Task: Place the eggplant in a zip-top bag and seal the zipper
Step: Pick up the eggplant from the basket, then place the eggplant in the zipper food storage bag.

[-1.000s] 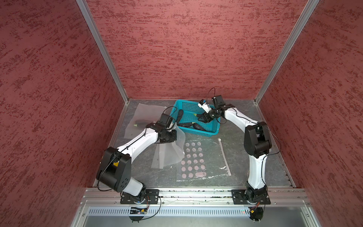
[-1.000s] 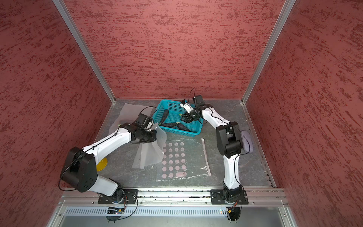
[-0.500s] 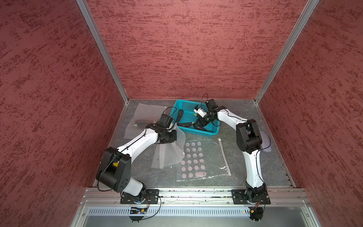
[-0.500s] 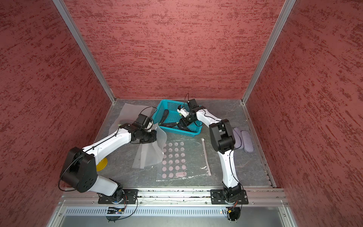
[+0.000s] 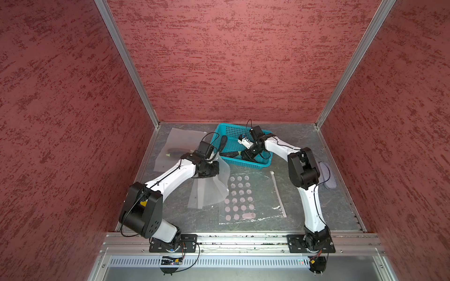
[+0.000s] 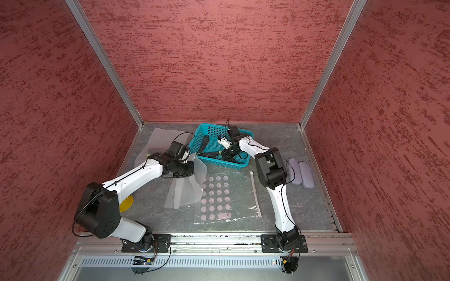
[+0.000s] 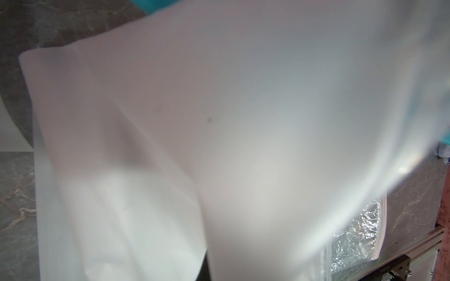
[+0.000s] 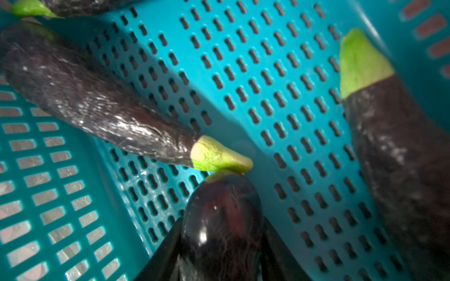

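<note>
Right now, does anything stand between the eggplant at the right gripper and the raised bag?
Yes: the basket wall lies between the eggplant in the right gripper and the bag the left gripper holds up. Other eggplants in the basket lie between them too.

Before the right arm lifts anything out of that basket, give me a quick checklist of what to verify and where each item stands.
1. Right jaws against both sides of the eggplant: ok.
2. Grip firm enough to lift: cannot tell.
3. Neighbouring eggplant clear of it: not ok; in the right wrist view its green stem appears to touch the gripped one's tip.
4. Left jaws shut on the zip-top bag, upper part raised: ok.
5. Bag mouth open toward the basket: cannot tell; the left wrist view shows only frosted plastic.
</note>
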`<act>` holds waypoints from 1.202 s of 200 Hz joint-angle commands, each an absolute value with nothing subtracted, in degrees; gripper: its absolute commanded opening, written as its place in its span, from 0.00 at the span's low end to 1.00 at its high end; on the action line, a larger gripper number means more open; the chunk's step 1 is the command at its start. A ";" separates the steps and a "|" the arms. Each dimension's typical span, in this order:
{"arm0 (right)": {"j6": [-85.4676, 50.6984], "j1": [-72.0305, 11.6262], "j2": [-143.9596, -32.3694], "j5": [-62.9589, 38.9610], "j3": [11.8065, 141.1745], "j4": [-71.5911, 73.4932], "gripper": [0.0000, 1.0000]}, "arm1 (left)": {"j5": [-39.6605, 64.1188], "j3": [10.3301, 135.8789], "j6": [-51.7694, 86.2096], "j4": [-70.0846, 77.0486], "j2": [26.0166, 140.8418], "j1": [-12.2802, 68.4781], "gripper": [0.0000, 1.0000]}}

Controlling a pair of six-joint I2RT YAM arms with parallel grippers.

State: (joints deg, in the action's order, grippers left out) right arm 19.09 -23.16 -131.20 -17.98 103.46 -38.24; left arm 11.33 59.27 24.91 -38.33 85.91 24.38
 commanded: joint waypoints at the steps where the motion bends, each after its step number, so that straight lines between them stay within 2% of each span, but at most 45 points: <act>1: 17.94 -23.29 -131.46 -17.34 104.71 -38.96 0.36 | 11.04 58.60 24.96 -37.05 84.55 24.17 0.00; 54: 15.61 -22.81 -127.48 -20.45 104.10 -34.87 0.32 | 11.36 58.95 24.97 -37.57 84.14 24.09 0.00; 148: 6.64 -21.70 -116.25 -23.75 100.92 -21.95 0.32 | 14.38 62.32 28.10 -39.61 84.08 23.90 0.00; 196: -3.48 -21.71 -105.70 -31.73 92.16 -3.20 0.32 | 18.60 65.43 31.45 -40.44 84.64 23.26 0.00; 240: -19.46 -22.04 -99.10 -40.43 81.87 22.79 0.33 | 21.71 67.58 36.22 -39.58 83.95 22.94 0.00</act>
State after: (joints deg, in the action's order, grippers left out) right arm -7.97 -21.71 -101.93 -33.63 85.38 3.44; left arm 19.07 64.99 32.84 -39.90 84.95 23.29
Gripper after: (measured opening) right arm 0.373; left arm 0.047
